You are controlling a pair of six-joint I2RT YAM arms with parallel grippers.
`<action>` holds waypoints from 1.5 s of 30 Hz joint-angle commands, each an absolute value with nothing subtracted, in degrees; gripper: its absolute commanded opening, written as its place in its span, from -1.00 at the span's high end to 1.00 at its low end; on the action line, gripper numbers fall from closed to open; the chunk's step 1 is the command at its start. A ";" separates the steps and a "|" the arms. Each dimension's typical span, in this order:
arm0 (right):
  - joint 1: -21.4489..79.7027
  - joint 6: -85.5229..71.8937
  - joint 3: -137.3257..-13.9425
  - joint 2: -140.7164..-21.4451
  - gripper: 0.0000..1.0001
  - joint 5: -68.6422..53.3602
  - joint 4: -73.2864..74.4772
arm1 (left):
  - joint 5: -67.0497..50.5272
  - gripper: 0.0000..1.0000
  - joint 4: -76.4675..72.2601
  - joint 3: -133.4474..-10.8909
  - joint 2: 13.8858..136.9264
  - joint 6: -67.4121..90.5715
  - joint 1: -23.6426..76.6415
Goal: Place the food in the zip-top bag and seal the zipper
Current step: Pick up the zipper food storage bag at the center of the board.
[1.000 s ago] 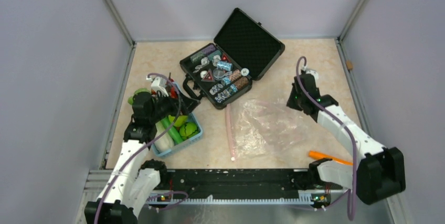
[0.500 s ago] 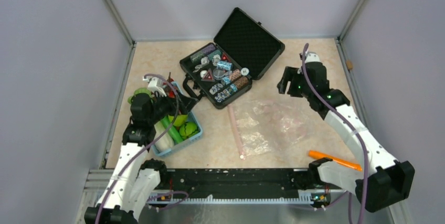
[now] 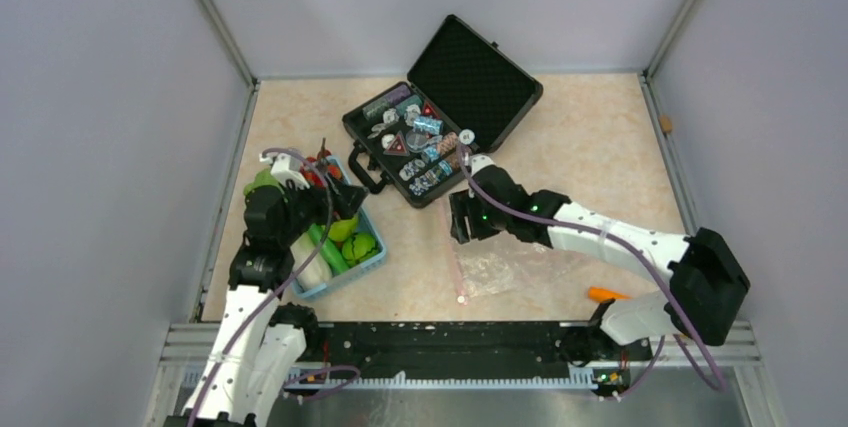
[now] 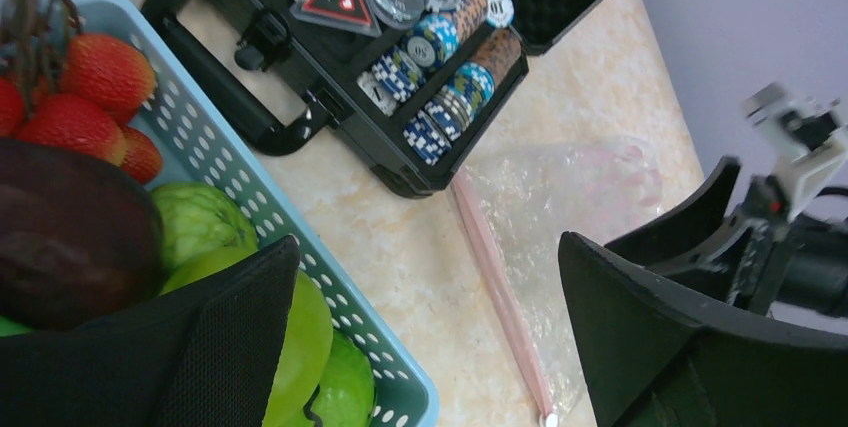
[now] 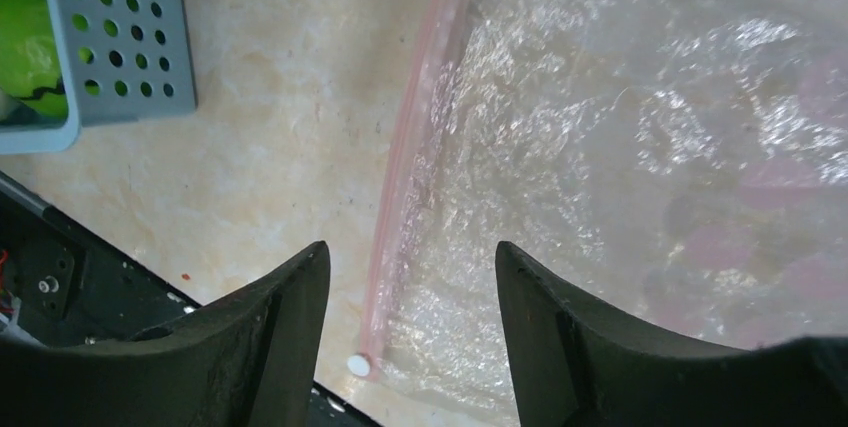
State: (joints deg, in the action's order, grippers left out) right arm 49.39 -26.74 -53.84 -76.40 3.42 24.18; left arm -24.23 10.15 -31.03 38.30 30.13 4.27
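Observation:
The zip-top bag (image 3: 492,269) lies flat and crinkly on the table, mostly under my right arm. Its pink zipper (image 5: 415,147) runs along the left edge and ends in a white slider (image 5: 358,365). My right gripper (image 3: 461,221) (image 5: 410,247) hovers open, above the zipper's far half without touching it. The food sits in a light blue basket (image 3: 372,262): a long cucumber (image 3: 322,245), a leafy ball (image 3: 359,247), a green apple (image 4: 300,337), a dark purple piece (image 4: 70,237) and red pieces (image 4: 95,72). My left gripper (image 3: 335,192) (image 4: 428,242) is wide open over the basket's right rim, holding nothing.
An open black case (image 3: 440,117) of chips and trinkets stands just behind the bag and basket. A long orange object (image 3: 604,295) lies by the right arm's base. The black base rail (image 3: 450,342) runs along the near edge.
My right arm swung from the bag's far right side leftward to the pink strip, and its jaws went from shut to open. The bag settled flatter. The left arm barely moved.

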 commanded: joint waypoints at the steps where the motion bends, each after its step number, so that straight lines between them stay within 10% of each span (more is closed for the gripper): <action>1: 54.37 -31.56 -53.46 -79.57 -0.20 7.31 17.77 | -18.46 -0.97 9.94 -31.13 32.01 31.07 4.08; 45: 66.91 -42.04 -63.64 -101.34 0.03 33.42 30.15 | 1.29 -0.97 17.93 -28.03 20.64 37.45 4.10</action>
